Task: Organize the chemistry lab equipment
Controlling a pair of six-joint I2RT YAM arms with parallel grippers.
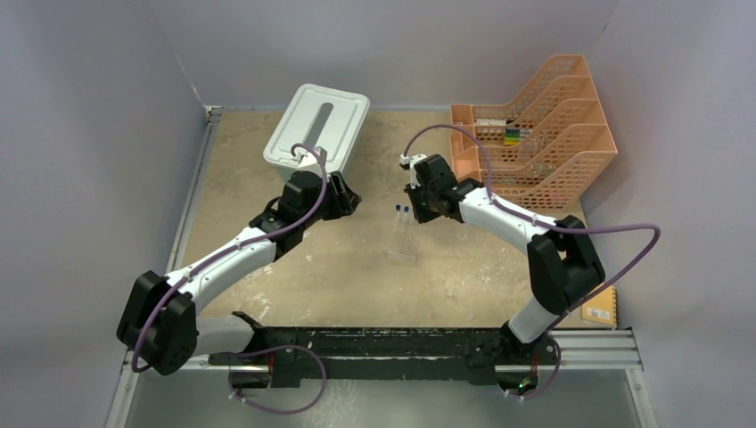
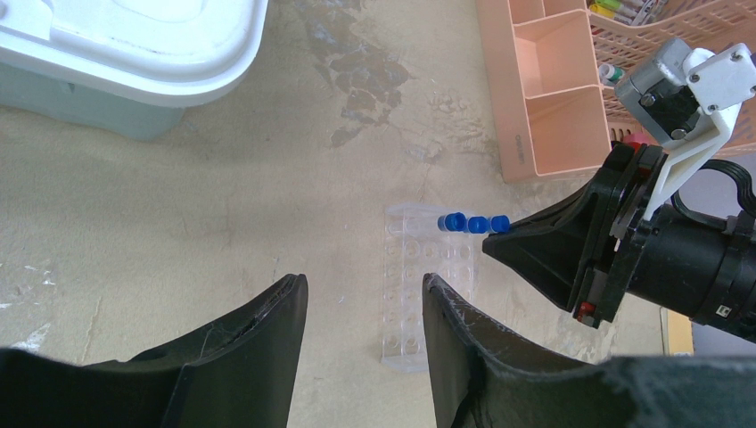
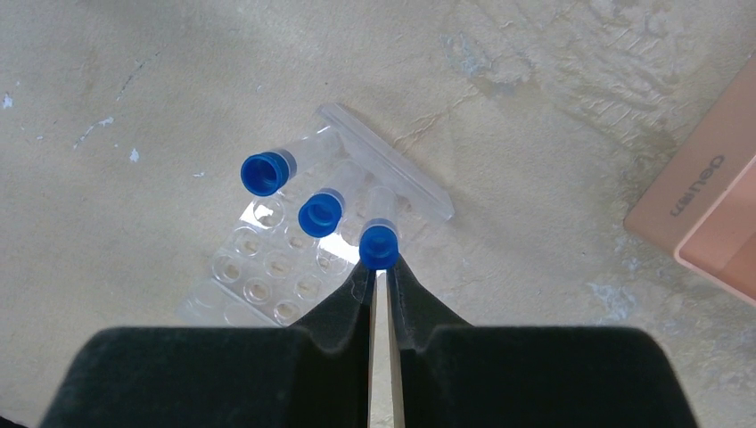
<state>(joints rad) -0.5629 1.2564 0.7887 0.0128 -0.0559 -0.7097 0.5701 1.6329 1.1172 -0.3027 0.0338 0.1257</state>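
Beige bench [image 1: 357, 285], centre: your right gripper [image 3: 381, 267], clenched, touches a blue-capped tube [image 3: 378, 242] in the clear rack [image 3: 267, 285]; push gently, straight. Left gripper [image 2: 364, 283] released.

This is a robotics lab test cell: bare grey walls [image 1: 89, 134] box in a stained beige table [image 1: 357, 276] on three sides, and two robot arms, the left arm [image 1: 232, 250] and the right arm [image 1: 508, 218], are bolted to a black rail [image 1: 401, 343] at 6 o'clock. On the table stand props: a clear rack [image 1: 403, 242] with blue-capped tubes [image 1: 401, 210] near the middle, a white lidded bin [image 1: 316, 125] at 11 o'clock, an orange mesh tray [image 1: 544, 134] at 1 o'clock and a yellow notebook [image 1: 600, 308] at 4 o'clock.
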